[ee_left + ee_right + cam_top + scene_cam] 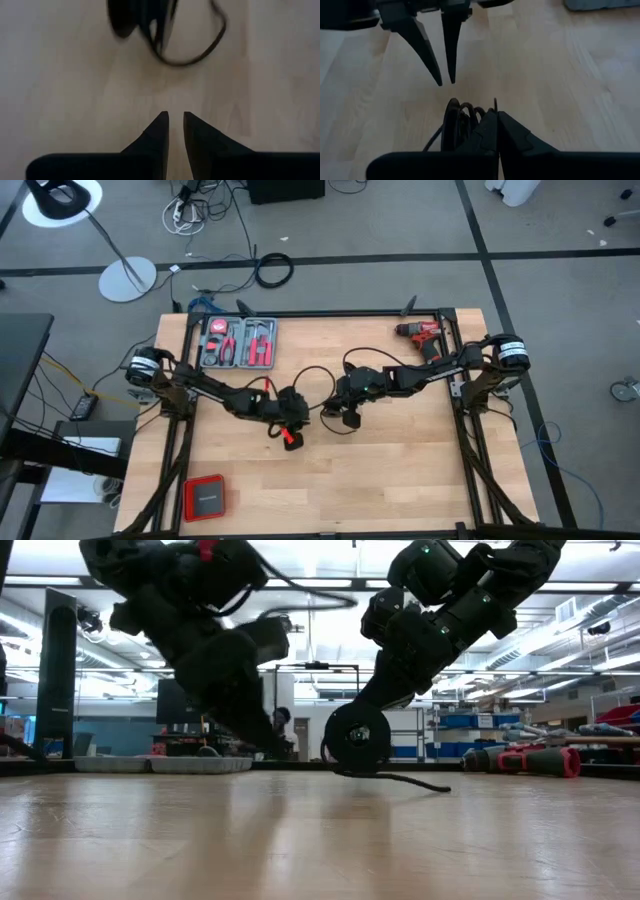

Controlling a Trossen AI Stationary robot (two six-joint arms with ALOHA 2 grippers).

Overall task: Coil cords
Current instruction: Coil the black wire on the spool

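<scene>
Currently: right gripper (pixel 496 119) closed on coiled cord (pixel 459 122); left gripper (pixel 446 81) slightly parted, empty, just beside, above table (pixel 560 75).

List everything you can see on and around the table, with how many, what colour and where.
cord: one, black, looped at table centre, pinched by the right gripper
drill: one, red and black, far right corner
tool tray: one, grey with red-handled tools, far left
box: one, red with dark top, near left corner
cable ring: one, black, floor beyond the table
left gripper: narrowly open, empty, facing the cord
right gripper: shut on the cord
</scene>
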